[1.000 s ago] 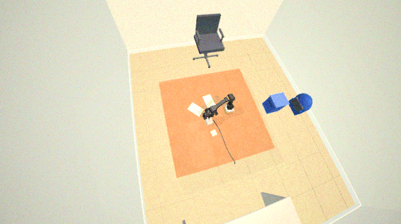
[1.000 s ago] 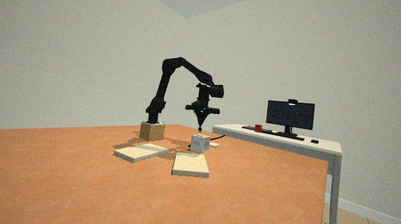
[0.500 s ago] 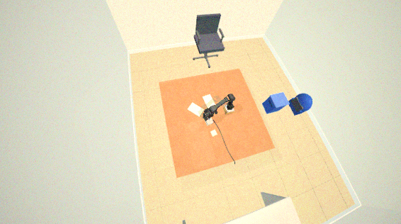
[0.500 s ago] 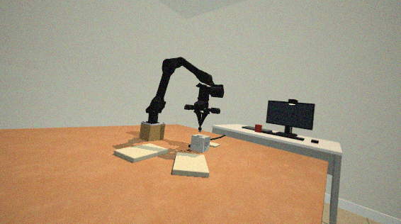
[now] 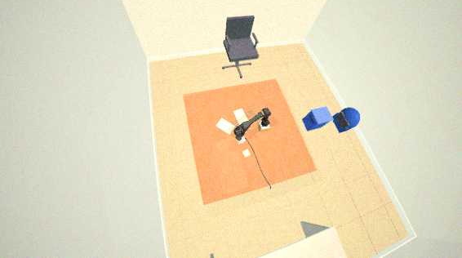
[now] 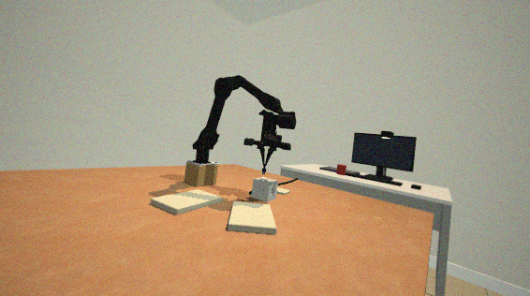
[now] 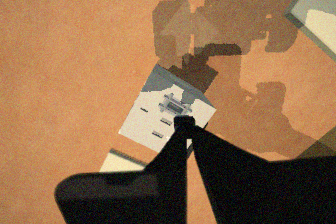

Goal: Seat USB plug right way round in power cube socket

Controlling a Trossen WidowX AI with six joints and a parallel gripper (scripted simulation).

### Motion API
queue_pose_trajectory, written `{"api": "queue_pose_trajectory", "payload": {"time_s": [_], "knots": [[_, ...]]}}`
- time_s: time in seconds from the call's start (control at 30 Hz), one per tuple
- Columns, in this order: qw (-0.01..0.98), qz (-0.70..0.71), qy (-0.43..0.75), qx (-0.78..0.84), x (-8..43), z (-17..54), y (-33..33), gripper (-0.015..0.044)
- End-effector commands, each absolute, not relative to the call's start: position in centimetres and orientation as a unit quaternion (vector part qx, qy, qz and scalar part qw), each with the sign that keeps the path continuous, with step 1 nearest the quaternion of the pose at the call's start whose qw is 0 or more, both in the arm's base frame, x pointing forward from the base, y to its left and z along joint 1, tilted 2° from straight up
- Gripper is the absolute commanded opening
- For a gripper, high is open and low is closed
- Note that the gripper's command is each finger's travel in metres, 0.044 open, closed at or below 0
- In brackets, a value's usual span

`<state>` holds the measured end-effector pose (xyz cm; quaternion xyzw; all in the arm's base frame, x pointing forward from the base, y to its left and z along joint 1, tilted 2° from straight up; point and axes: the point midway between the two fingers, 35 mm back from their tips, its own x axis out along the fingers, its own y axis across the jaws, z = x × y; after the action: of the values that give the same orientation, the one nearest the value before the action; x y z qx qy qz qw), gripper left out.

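The white power cube [image 5: 242, 141] [image 6: 262, 190] [image 7: 135, 124] stands on the orange table. In the wrist view its top sits turned at an angle, with the socket [image 7: 175, 106] uncovered and several small dark slots beside it. My gripper [image 6: 264, 169] [image 7: 187, 132] points down, shut on the small dark USB plug [image 6: 264, 173] [image 7: 184, 120]. The plug is out of the socket and hangs just above the cube's top; in the wrist view it appears beside the socket. The plug's metal end and which way round it faces are not clear. In the top view the arm hides the fingertips.
Two pale flat slabs [image 5: 225, 126] [image 6: 252, 219] lie near the cube. A smaller pale block [image 5: 246, 153] [image 6: 284, 191] [image 7: 121, 162] lies on its other side. A black cable [image 5: 257, 161] [image 6: 289, 182] runs from the cube area to the table edge. The arm's base box [image 6: 201, 173] stands behind.
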<state>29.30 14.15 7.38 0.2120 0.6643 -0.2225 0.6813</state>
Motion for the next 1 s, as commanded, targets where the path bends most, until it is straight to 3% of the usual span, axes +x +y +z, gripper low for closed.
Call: {"api": "queue_pose_trajectory", "payload": {"time_s": [0.0,0.97], "knots": [[0.69,-0.192,0.674,0.18,29.29,7.35,14.14,0.0],[0.708,0.072,0.697,-0.088,29.3,7.35,14.15,0.0]]}}
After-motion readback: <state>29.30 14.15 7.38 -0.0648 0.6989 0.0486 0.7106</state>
